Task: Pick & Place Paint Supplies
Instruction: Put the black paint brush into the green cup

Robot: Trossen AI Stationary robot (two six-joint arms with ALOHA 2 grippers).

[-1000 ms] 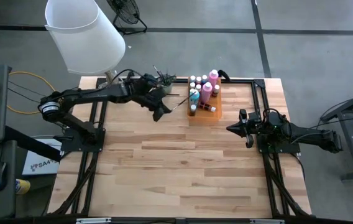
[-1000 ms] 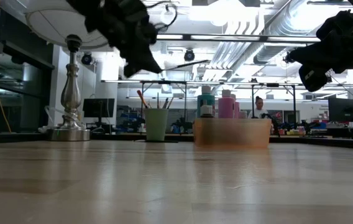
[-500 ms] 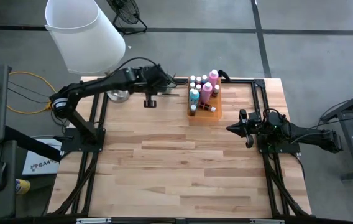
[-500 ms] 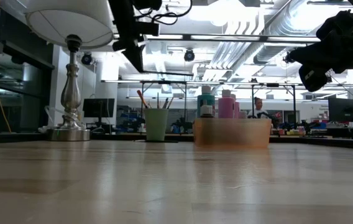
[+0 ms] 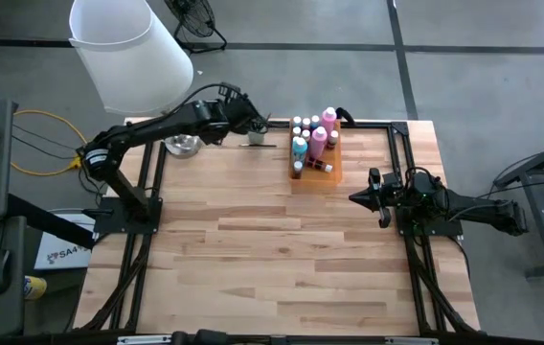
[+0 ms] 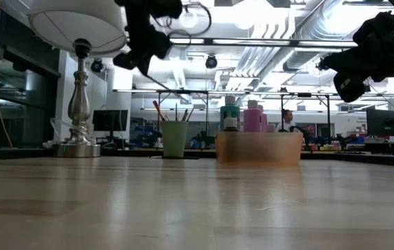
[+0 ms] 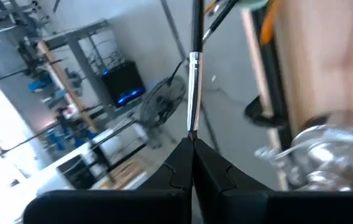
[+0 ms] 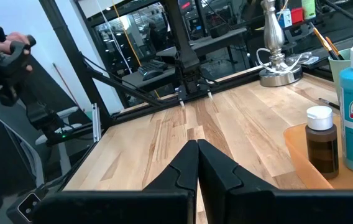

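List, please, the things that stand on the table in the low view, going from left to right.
Silver lamp base → pale green cup of brushes → orange tray holding the teal bottle and the pink bottles.

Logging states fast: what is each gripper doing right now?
Left gripper: shut on a paintbrush, up by the green cup.
Right gripper: shut, holding nothing, waiting above the table's right side.

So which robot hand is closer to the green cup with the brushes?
The left. The left gripper is raised right beside the green cup, pinching a paintbrush. The right gripper waits shut, well beyond the orange tray.
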